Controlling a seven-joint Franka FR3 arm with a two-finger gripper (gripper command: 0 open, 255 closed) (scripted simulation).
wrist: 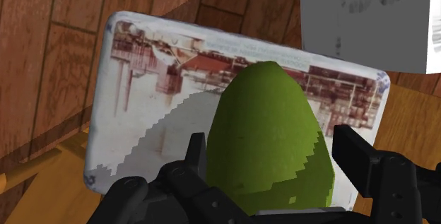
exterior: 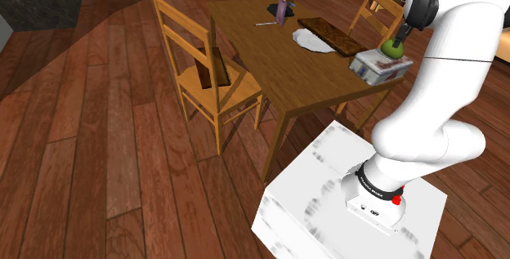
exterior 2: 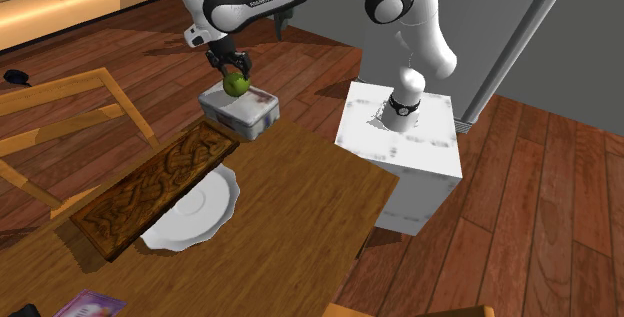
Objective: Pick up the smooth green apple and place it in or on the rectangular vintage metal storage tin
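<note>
Green, the one apple is sitting pinched in the gripper, right over the one tin at the edge of the table; one plate is lying at seven o'clock from the tin in the second exterior view.

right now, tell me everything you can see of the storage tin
The tin is a shallow rectangular box with rounded corners, white with a faded reddish-brown picture on its lid. It sits flat, lid closed, at one corner of the table end nearest the stand. The green apple, clasped by the fingers, hangs right over the lid; contact is unclear.
</note>
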